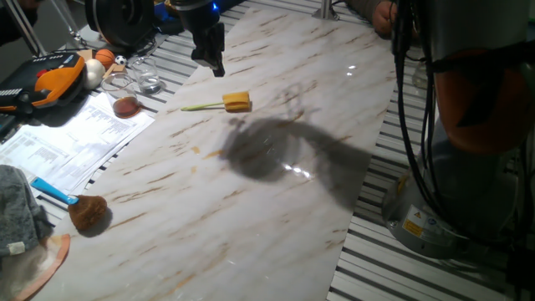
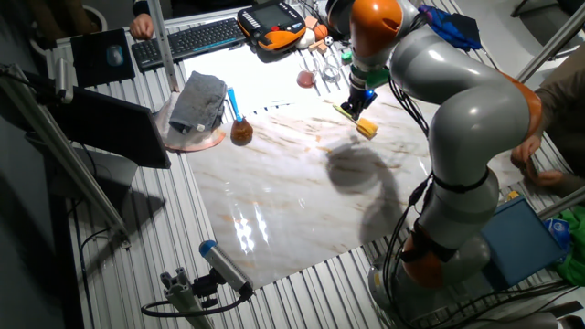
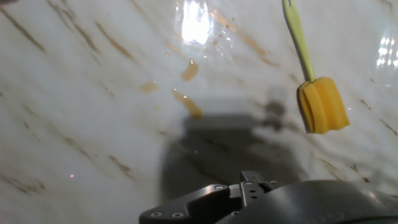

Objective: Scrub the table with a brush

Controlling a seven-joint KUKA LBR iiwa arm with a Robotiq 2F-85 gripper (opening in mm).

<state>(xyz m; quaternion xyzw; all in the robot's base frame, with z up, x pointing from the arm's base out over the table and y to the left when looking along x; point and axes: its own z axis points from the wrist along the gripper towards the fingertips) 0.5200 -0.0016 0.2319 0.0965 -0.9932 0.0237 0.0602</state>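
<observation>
Gripper (image 1: 211, 65) hovers above the table (image 1: 251, 192), holding nothing; its jaws are shut. Scrubbing looks unstarted: the brush (image 1: 236, 102) lies flat at its 4 o'clock, ungrasped. The hand view shows small tan smears (image 3: 186, 102) left of the brush.

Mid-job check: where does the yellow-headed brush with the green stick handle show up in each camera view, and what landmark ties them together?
One fixed view: the brush lies upper centre on the table, below the gripper.
The other fixed view: the brush lies upper right of centre, just under the gripper.
Hand view: the brush is at right, handle pointing up.
Shared landmark: the arm's dark shadow beside the brush.
</observation>
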